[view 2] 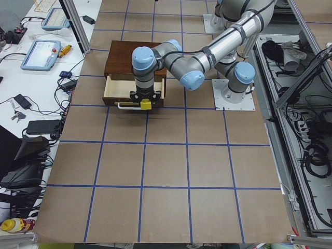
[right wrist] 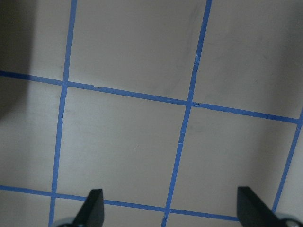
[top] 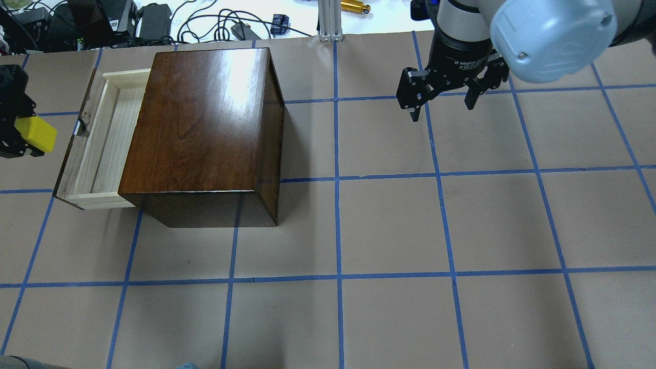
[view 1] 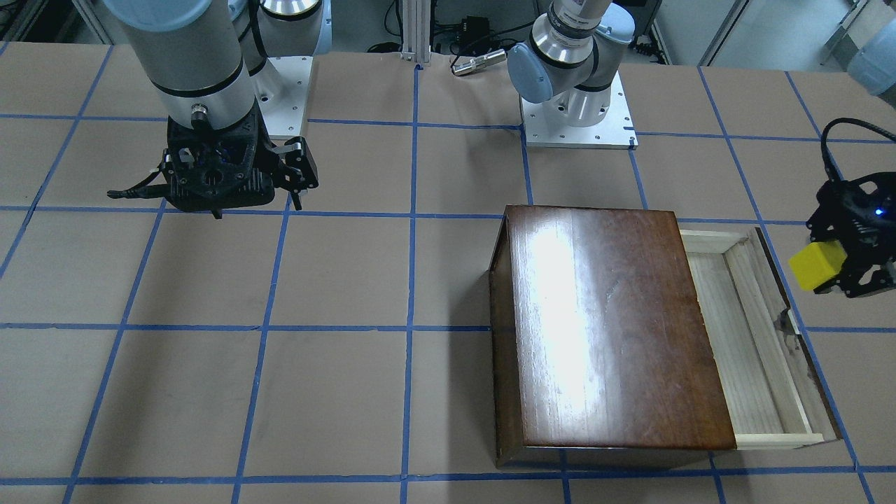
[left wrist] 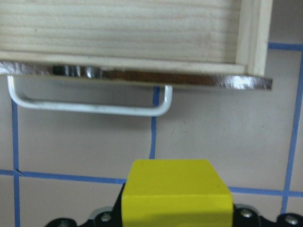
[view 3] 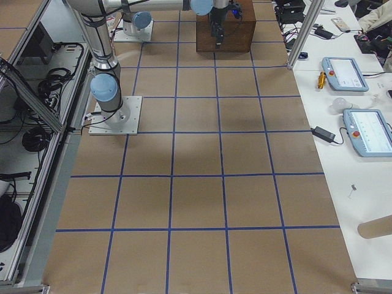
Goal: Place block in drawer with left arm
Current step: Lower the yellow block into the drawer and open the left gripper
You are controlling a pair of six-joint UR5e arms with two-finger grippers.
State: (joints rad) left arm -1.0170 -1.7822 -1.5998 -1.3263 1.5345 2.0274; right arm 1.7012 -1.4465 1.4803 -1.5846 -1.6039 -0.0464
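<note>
front-facing view: left gripper (view 1: 831, 271), clamped on the yellow block (view 1: 813, 266), hangs just outside the open drawer (view 1: 742, 336); seemingly the carry step. overhead view: next, move over the drawer, then release. right gripper (top: 442, 105) well apart from the drawer, fingers spread. left wrist view: block short of the drawer handle (left wrist: 94, 103).

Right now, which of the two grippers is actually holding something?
The left gripper, with the blue light: it clamps the yellow block just outside the open drawer. The right gripper hangs open and empty over the table.
</note>
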